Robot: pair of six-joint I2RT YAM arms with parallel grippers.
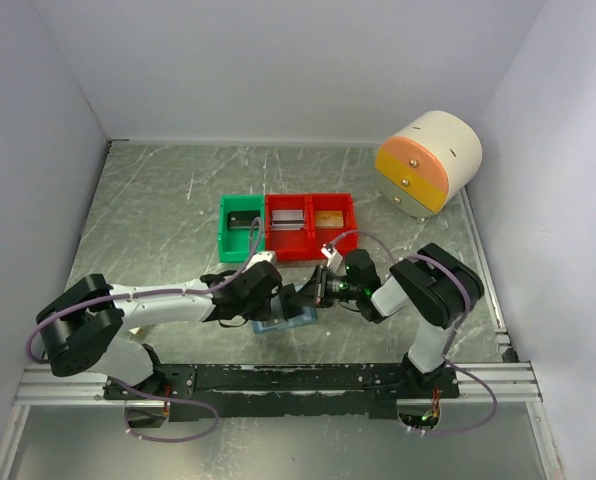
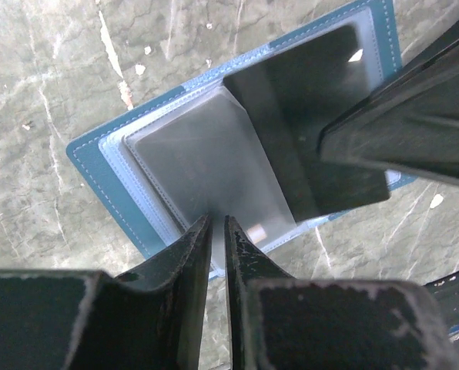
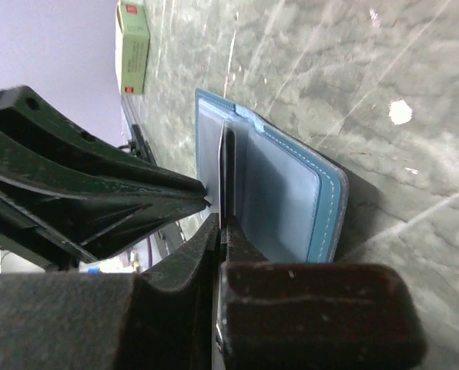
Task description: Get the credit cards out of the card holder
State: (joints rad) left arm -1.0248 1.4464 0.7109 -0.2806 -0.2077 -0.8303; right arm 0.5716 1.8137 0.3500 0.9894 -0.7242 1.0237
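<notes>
The slate-blue card holder [image 2: 98, 166] lies open on the table, its light-blue inside and clear pocket facing up. A dark grey credit card [image 2: 306, 116] sticks partway out of that pocket. My right gripper [image 3: 223, 220] is shut on the card's thin edge [image 3: 229, 162]. My left gripper [image 2: 218, 225] is pinched on the near edge of the card holder's pocket leaf, its jaws almost touching. In the top view both grippers [image 1: 300, 298] [image 1: 316, 290] meet just above the card holder [image 1: 278, 324] near the front of the table.
A green bin [image 1: 241, 226] and two red bins [image 1: 310, 224] stand in a row behind the grippers. A cream and orange drawer unit [image 1: 428, 162] sits at the back right. A small box [image 3: 133, 46] lies further off. White walls enclose the table.
</notes>
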